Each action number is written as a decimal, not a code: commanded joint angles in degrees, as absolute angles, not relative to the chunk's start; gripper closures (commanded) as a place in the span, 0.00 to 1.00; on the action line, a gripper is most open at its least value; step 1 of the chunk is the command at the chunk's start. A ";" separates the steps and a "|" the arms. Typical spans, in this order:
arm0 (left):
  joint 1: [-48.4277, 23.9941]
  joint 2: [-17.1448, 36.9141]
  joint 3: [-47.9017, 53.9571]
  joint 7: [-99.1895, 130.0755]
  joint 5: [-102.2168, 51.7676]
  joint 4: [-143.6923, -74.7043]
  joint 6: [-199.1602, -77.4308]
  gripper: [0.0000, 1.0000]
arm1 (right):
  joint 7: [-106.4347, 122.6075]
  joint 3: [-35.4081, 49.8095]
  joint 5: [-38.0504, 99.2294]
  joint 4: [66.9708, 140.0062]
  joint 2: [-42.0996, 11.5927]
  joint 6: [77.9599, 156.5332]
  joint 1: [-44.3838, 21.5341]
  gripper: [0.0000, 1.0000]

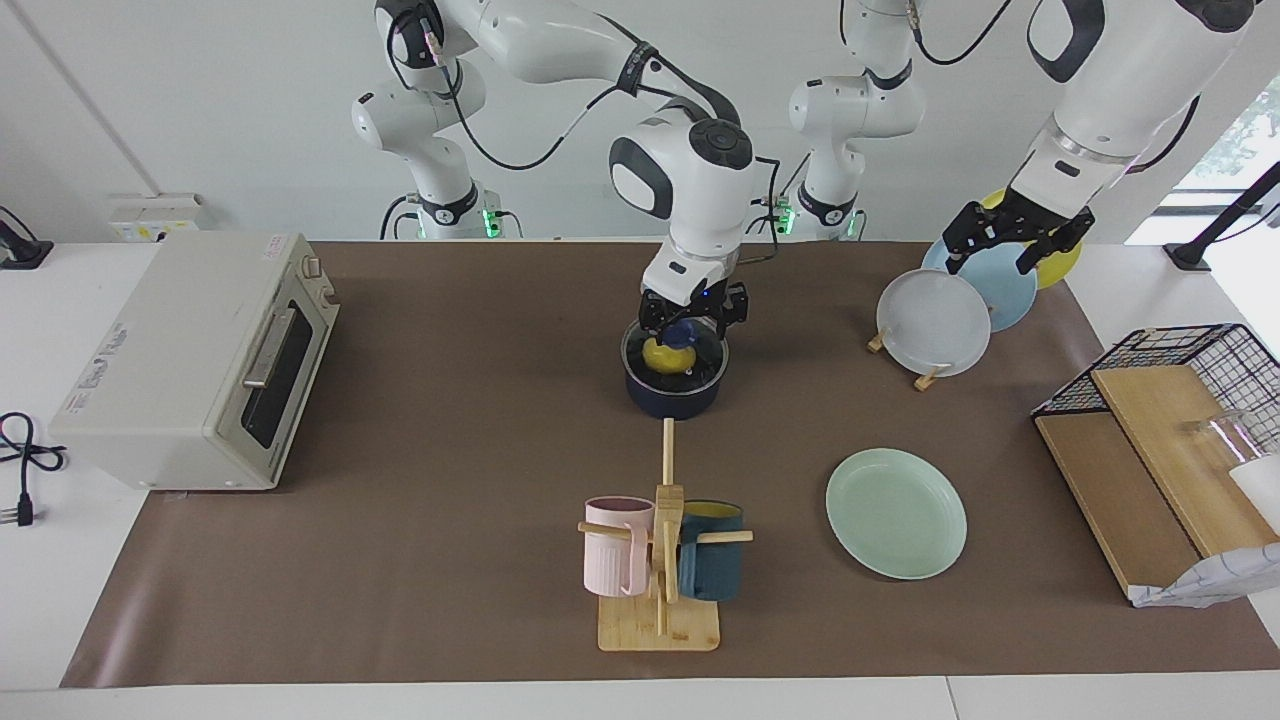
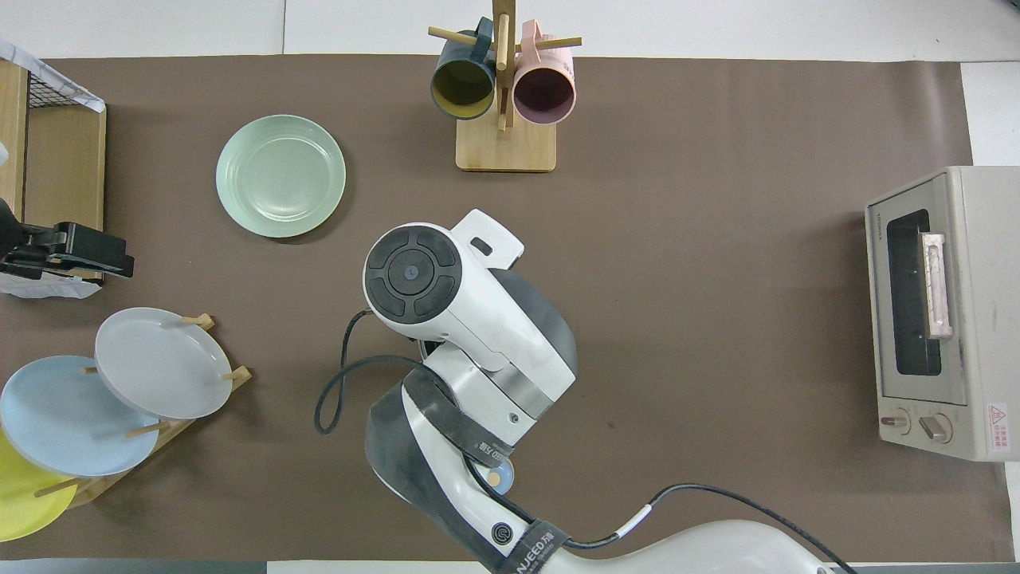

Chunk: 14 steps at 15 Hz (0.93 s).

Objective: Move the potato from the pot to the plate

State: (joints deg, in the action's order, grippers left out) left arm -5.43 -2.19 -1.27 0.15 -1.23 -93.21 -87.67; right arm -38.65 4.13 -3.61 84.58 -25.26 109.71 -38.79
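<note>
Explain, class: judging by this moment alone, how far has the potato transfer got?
Done: nothing; the potato sits in the pot under its glass lid. In hand: the right gripper, open, is at the lid's knob. Left: lift the lid, carry the potato to the bare mint-green plate. The left gripper waits over the plate rack.

White table (image 1: 40, 640) under a brown mat (image 1: 450, 470), pot (image 1: 675, 395) directly beneath the right gripper (image 1: 690, 322), mug stand (image 1: 658, 625) and mint plate (image 1: 896, 512) well away from it, plate rack (image 1: 925, 380) below the left gripper (image 1: 1010, 245), toaster oven (image 1: 190, 360) at the right arm's end, wire-and-wood rack (image 1: 1150, 480) at the left arm's end.
</note>
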 commanded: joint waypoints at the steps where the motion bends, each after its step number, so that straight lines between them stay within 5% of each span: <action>1: -4.57 -2.64 -0.70 -0.44 -0.35 -93.25 -86.66 0.00 | -38.50 4.13 -5.45 89.47 -23.03 112.85 -39.03 0.00; 6: -4.48 -2.81 -0.70 -0.26 -0.35 -93.60 -86.83 0.00 | -38.14 4.13 -4.83 89.91 -22.94 112.94 -38.76 0.02; 14: -4.66 -2.81 -0.70 -0.18 -0.35 -93.60 -87.36 0.00 | -38.14 4.13 -4.75 91.58 -22.24 113.12 -39.20 0.22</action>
